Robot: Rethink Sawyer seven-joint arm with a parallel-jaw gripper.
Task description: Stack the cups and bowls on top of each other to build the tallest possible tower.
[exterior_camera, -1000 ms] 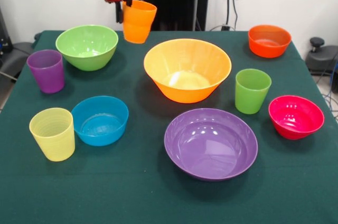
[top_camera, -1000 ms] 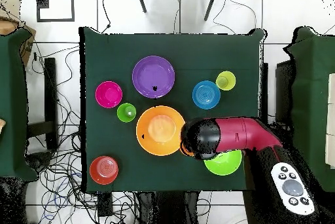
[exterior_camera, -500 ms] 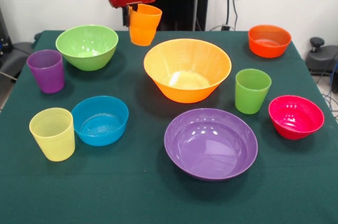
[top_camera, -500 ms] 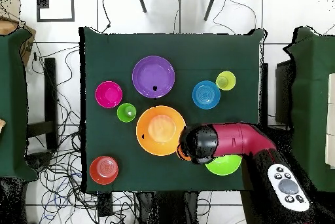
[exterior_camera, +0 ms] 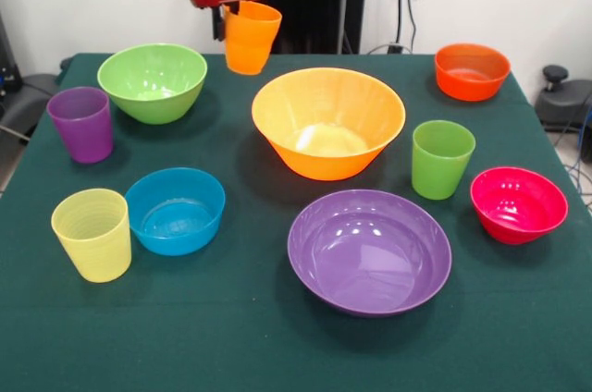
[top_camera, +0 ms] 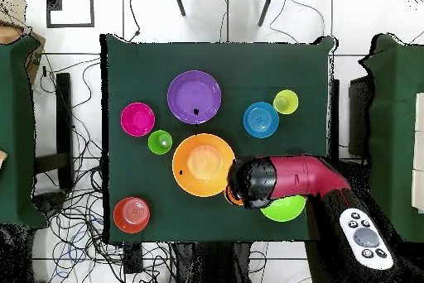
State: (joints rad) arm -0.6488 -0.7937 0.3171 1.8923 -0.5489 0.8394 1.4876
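My gripper (exterior_camera: 228,18) is shut on the rim of the orange cup (exterior_camera: 251,38), which hangs tilted in the air behind the large orange-yellow bowl (exterior_camera: 328,121), between it and the light green bowl (exterior_camera: 153,80). From overhead the arm (top_camera: 290,176) hides most of the orange cup (top_camera: 229,196). The purple bowl (exterior_camera: 369,251), blue bowl (exterior_camera: 176,210), pink-red bowl (exterior_camera: 518,204) and orange-red bowl (exterior_camera: 472,70) stand singly on the cloth. So do the purple cup (exterior_camera: 81,124), yellow cup (exterior_camera: 92,233) and green cup (exterior_camera: 442,159). No tower shows.
The table (exterior_camera: 231,336) has a dark green cloth. A black post stands behind its far edge. Cables lie on the floor around the table (top_camera: 124,89) in the overhead view.
The gripper with the orange cup has shifted a little to the right in the front view and sunk slightly. Everything on the table has stayed put.
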